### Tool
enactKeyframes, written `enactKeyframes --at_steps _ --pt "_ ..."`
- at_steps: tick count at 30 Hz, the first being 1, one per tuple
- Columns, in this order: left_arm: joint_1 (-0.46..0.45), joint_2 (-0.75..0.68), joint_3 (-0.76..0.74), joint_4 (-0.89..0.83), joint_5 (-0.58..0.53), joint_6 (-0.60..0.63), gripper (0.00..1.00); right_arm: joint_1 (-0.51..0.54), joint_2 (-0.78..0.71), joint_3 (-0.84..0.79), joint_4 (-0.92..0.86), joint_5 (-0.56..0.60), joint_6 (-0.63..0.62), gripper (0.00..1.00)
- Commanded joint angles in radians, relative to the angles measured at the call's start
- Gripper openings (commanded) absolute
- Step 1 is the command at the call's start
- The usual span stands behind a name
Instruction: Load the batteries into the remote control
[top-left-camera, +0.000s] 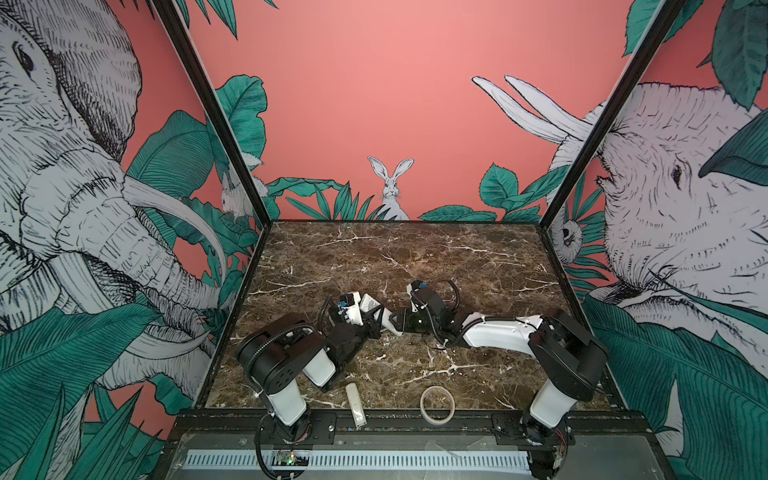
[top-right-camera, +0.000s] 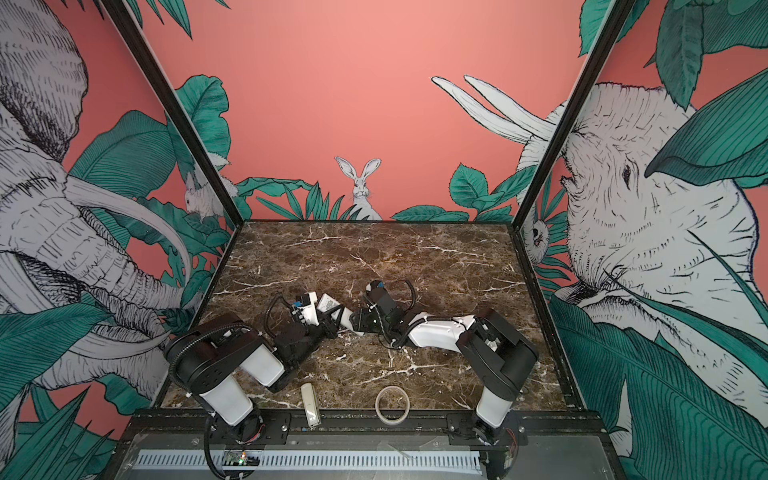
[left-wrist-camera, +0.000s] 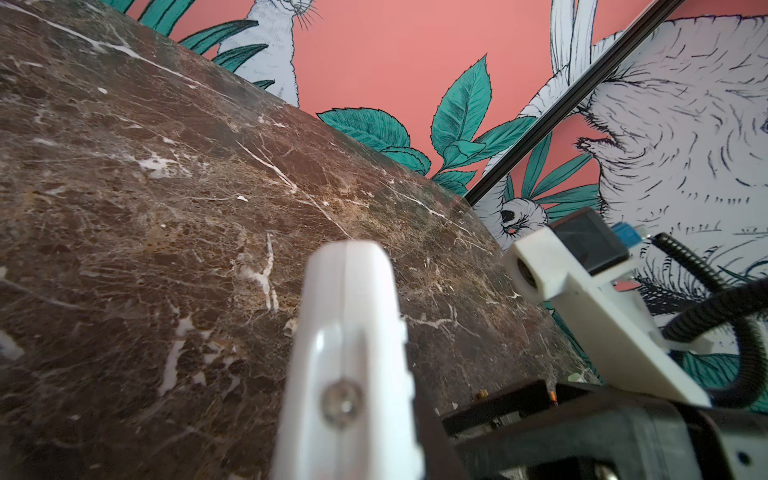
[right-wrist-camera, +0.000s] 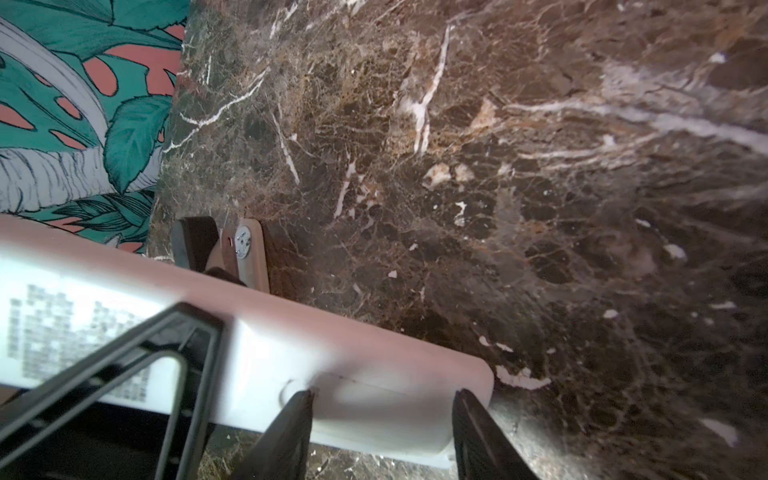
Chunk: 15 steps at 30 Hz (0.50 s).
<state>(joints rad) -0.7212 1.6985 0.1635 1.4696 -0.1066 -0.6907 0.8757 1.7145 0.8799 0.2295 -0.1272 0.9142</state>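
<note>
Remote control (right-wrist-camera: 291, 345): label print blurred, unreadable; one end cut off by frame edge; button face hidden.

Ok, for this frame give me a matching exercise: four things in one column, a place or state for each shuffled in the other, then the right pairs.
Things:
1. remote control
2. tape ring
3. small white stick
4. left claw

Places or states:
A. by the table's front edge, right of the stick in both top views
B. shut on the remote
C. mid-table, labelled back showing
D. by the front edge, lying lengthwise front to back

Pairs: 1-C, 2-A, 3-D, 4-B
</note>
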Motion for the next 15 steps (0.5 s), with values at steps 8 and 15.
enactKeyframes --at_steps 8,15 --pt "-0.015 0.051 -0.037 -0.209 0.032 0.072 0.0 -0.003 0.08 0.025 0.108 -0.033 0.076 0.55" --pt "-0.014 0.062 -0.03 -0.207 0.041 0.073 0.0 0.01 0.122 0.033 0.144 -0.086 0.109 0.56"
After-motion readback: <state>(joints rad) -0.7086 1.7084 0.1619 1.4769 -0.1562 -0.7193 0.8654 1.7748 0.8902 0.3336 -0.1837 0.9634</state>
